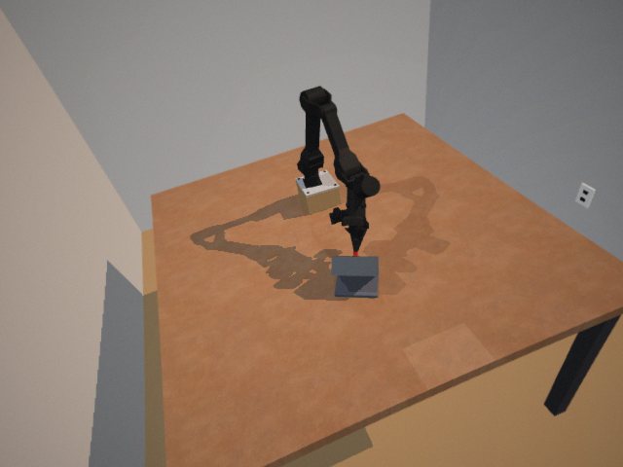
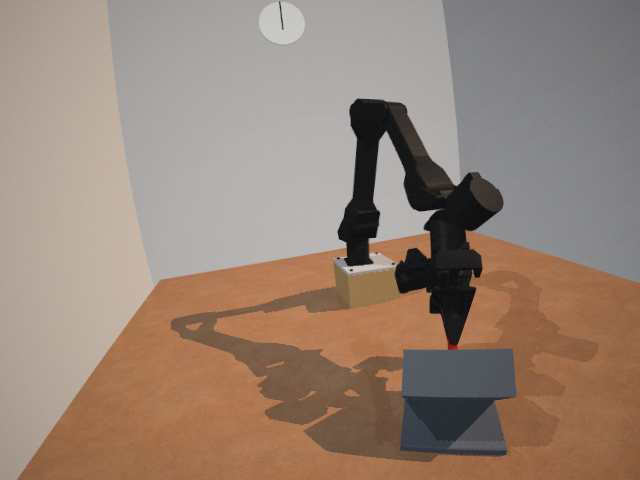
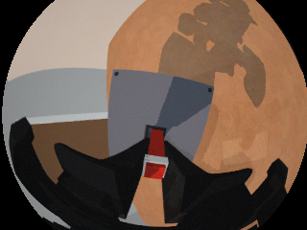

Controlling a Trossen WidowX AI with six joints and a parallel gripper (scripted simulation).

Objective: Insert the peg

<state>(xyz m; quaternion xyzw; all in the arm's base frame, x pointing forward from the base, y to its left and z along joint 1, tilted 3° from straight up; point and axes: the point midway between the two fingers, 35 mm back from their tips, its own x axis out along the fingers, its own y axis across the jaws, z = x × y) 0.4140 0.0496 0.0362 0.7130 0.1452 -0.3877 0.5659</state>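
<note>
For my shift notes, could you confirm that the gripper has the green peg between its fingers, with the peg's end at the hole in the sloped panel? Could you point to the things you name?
The peg point(image 2: 452, 347) point(image 3: 156, 144) is red, as the wrist view shows; the rest stands.

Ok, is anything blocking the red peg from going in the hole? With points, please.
Nothing visible blocks it: the red peg point(image 1: 355, 254) point(image 2: 452, 347) point(image 3: 155, 144), between the gripper's fingers, already reaches the square hole point(image 3: 148, 130) in the sloped panel point(image 1: 354, 266) point(image 2: 459, 373) point(image 3: 134, 105).
</note>
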